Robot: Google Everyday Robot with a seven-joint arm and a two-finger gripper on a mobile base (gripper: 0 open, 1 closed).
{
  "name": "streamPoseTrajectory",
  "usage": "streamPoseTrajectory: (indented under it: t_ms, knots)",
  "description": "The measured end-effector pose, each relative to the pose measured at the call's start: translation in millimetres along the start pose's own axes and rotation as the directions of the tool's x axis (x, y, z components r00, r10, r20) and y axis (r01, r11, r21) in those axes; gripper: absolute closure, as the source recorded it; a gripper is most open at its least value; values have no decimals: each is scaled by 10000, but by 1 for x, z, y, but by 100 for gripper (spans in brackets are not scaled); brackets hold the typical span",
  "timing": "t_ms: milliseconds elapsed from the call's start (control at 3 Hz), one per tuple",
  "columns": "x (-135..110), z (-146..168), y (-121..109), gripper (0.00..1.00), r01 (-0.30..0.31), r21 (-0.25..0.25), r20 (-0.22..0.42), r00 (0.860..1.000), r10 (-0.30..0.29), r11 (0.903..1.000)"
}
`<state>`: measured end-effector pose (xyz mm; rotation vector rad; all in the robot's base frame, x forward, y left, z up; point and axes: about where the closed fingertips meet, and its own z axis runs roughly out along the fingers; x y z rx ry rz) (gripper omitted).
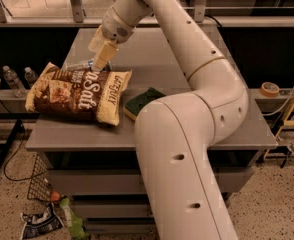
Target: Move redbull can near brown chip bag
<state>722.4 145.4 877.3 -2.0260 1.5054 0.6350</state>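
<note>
- My gripper (pixel 101 52) hangs low over the far left part of the table (pixel 237 129), at the end of my white arm (pixel 187 69), which reaches in from the lower right of the view.
- My gripper is open and holds nothing.
- The can (pixel 79 65) lies on its side on the table, just beside my gripper's tip and a little lower in the view, stretching away from it to the left.
- The can is slim and small, and it looks silver with some blue. Its lower side is hidden behind the top edge of the bag, so only a narrow strip of it shows.
- My gripper's tip meets the can's nearer end. I cannot tell whether the two touch.
- The bag (pixel 77 91) lies flat right below my gripper, on the nearer side of the can. It is far bigger than the can, dark brown and crinkly, with big white lettering and a cream-yellow end that points toward my arm.
- The can sits just behind the bag's far edge. I cannot tell whether they touch.
- A green and yellow sponge (pixel 139 101) lies below and to the right of my gripper, just beside the bag's cream end and partly hidden by my arm.
- Well away from my gripper, two bottles (pixel 10 77) stand off the table's left side and a roll of tape (pixel 269 89) sits off its right side.
</note>
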Motion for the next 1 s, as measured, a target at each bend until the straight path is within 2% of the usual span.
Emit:
streamPoseTrajectory:
  t_ms: [333, 667, 1000]
  knots:
    - [-2, -1, -5, 0, 60, 260, 5, 10000, -60, 9996]
    - [-6, -61, -6, 0, -130, 2072, -539, 9982, 247, 9782]
    - [-21, -129, 4, 0, -320, 4154, -864, 9935, 744, 9091]
